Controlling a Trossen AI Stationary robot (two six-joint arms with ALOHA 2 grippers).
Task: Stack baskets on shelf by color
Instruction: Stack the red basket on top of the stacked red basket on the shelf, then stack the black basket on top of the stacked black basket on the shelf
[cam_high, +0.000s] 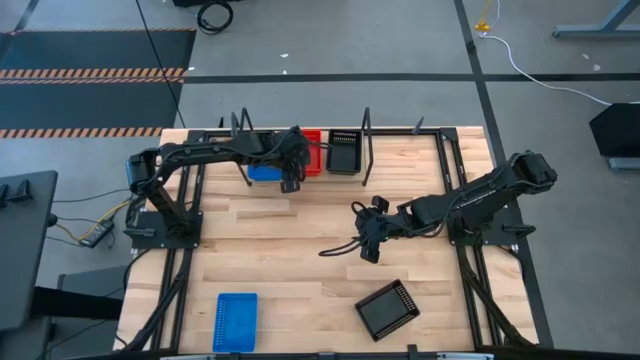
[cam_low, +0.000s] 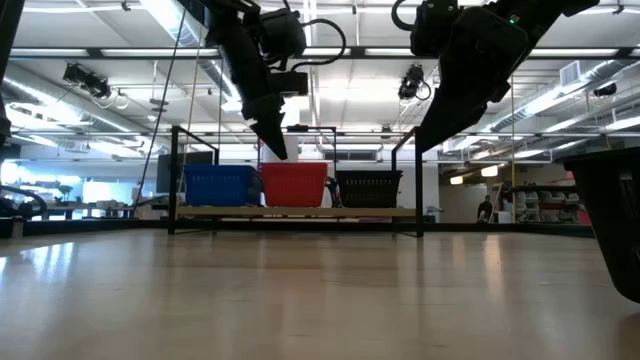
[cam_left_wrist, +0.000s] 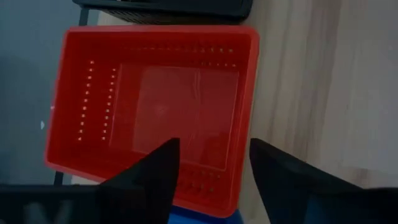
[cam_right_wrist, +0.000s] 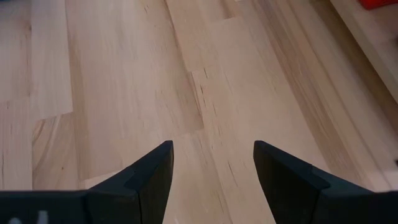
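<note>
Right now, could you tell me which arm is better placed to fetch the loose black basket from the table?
Right. Its open, empty tool hangs over bare table near the black basket, while the left tool is away at the shelf, above the red basket.

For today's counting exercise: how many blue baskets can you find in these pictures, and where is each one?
2 visible. One blue basket sits on the shelf, at its left end beside the red basket. The other blue basket lies on the table near its front left. Stacked ones may be hidden.
</note>
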